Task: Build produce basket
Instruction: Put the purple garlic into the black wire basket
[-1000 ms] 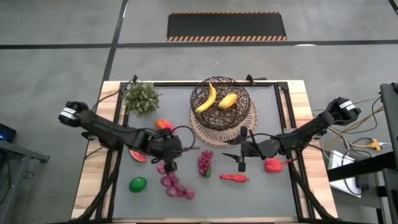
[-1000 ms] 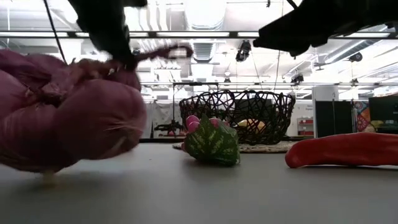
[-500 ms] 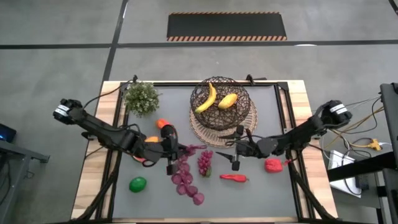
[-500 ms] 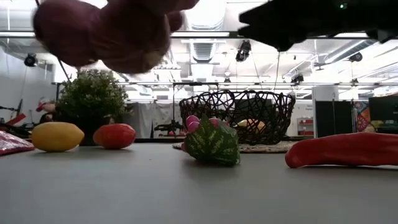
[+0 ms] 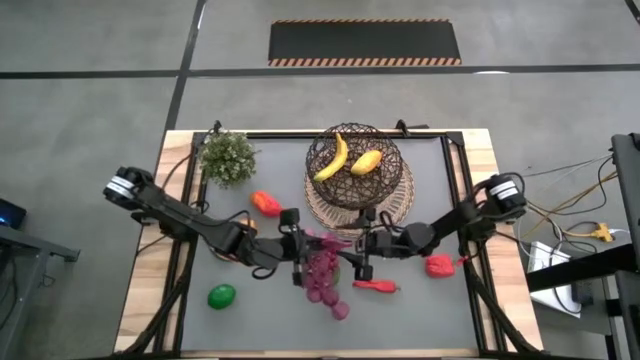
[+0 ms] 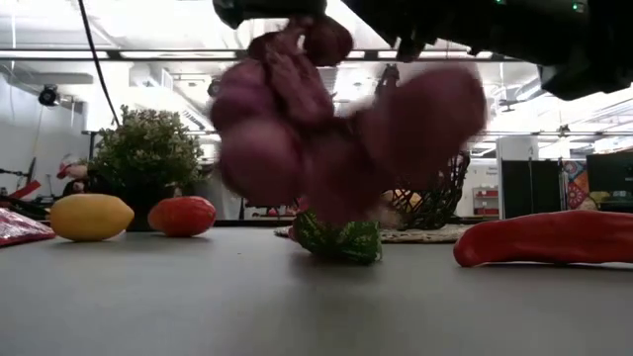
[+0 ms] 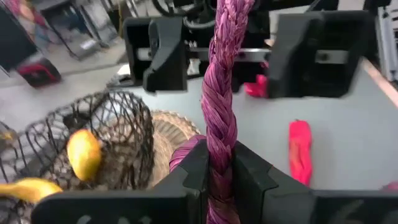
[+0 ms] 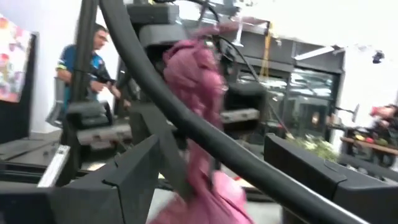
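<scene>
Two pincers point(image 5: 297, 262) point(image 5: 357, 255): left pinching purple string point(image 5: 322, 275), right spread, seemingly flanking it

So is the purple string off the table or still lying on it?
Off the table: the purple string hangs in the air, pinched in the shut left pincer, above the tabletop.

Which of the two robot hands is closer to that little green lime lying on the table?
Left. The left gripper hangs up-right of the lime; the right gripper is farther beyond it.

Even overhead light, soft shadows on the desk point(image 5: 420, 320); ceiling strips glare in the low view; the string point(image 6: 336, 129) is motion-blurred.
</scene>
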Tool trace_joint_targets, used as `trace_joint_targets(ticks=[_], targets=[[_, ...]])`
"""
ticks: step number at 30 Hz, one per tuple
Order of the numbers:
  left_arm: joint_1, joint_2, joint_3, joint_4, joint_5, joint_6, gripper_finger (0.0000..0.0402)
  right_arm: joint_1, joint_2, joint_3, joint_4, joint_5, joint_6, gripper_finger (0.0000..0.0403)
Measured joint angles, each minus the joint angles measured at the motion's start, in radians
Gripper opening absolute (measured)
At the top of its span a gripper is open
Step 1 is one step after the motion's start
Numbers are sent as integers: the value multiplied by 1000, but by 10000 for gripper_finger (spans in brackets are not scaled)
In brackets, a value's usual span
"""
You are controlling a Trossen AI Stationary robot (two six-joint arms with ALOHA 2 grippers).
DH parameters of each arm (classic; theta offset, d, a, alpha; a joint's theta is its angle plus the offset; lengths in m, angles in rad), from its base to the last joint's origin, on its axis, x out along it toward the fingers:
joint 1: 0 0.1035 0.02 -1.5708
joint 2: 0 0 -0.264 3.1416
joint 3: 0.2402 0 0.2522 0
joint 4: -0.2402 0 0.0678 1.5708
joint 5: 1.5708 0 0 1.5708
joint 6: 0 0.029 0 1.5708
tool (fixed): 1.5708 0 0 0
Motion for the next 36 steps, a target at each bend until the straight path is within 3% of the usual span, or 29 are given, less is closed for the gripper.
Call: trace_joint_targets(ticks=[12,29,36], targets=[[31,44,0,63,-13,26,29,-2,7,55,-42,-28,-32,219],[32,41,1,63,0,28,29,-3,7,55,-61,-16,-47,24],[32,41,1,60,-1,50,39,-3,7,55,-64,-21,-59,15]])
